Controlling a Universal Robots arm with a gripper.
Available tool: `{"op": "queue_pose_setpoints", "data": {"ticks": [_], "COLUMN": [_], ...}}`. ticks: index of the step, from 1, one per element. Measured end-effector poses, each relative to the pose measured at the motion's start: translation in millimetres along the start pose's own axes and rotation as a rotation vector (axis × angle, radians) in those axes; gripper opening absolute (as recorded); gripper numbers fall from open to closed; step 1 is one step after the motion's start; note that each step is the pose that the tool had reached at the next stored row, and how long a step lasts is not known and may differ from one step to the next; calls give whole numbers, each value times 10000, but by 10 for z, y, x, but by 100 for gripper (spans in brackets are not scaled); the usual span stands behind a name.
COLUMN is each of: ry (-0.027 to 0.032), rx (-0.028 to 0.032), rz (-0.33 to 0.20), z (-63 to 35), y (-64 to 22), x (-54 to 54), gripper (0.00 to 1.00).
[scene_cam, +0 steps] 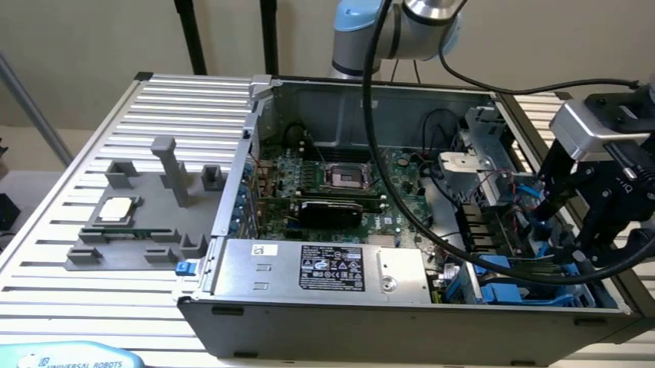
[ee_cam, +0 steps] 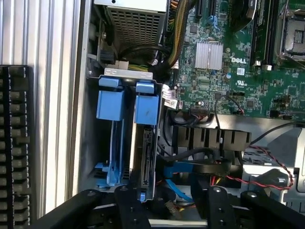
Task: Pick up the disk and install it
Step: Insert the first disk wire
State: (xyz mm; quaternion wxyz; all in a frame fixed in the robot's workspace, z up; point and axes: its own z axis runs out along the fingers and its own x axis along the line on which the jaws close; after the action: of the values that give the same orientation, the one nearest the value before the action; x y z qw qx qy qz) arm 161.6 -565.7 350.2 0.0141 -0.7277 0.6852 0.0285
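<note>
The disk [ee_cam: 145, 143], grey metal in a smooth blue plastic bracket, stands edge-on in the drive bay [ee_cam: 90, 143] by the steel case's [scene_cam: 409, 326] side wall. The black gripper [ee_cam: 171, 195] is spread wide above it, gripping nothing.

The tabletop [scene_cam: 184, 100] is a flat surface of parallel ribbed aluminium slats, silver-grey, running from its far-left corner toward its near edge; the same slats appear in the wrist view [ee_cam: 47, 33]. Behind the tabletop's far edge stands a plain beige wall [scene_cam: 92, 38] with no markings. Two black poles [scene_cam: 189, 34] rise upright in front of that wall, near the far edge. A grey pole [scene_cam: 31, 107] runs at a slant beyond the tabletop's left edge, above a pale floor [scene_cam: 21, 165]. Lighting is even and diffuse; shadows are soft.
</note>
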Motion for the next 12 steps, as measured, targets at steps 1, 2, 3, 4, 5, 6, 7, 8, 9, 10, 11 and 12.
{"op": "queue_pose_setpoints", "data": {"ticks": [1, 2, 3, 4, 5, 6, 7, 8, 9, 10, 11, 12], "ry": [0, 2, 2, 3, 4, 4, 5, 6, 5, -2, -11, -22], "rx": [-1, -3, -4, -3, -1, 8, 15, 21, 23, 24, 25, 26], "rz": [-31, -61, -91, -115, -135, -143, -144, -145, -146, -147, -146, -146], "z": [0, 0, 1, 1, 2, 2, 2, 0, -2, -4, -8, -12], "y": [11, 23, 36, 52, 73, 88, 97, 101, 102, 103, 106, 108], "x": [-2, -4, -5, -5, -6, -6, -1, 8, 21, 43, 71, 104], "gripper": [60, 60, 67, 67, 67, 67, 67, 67, 67, 67, 67, 67]}}
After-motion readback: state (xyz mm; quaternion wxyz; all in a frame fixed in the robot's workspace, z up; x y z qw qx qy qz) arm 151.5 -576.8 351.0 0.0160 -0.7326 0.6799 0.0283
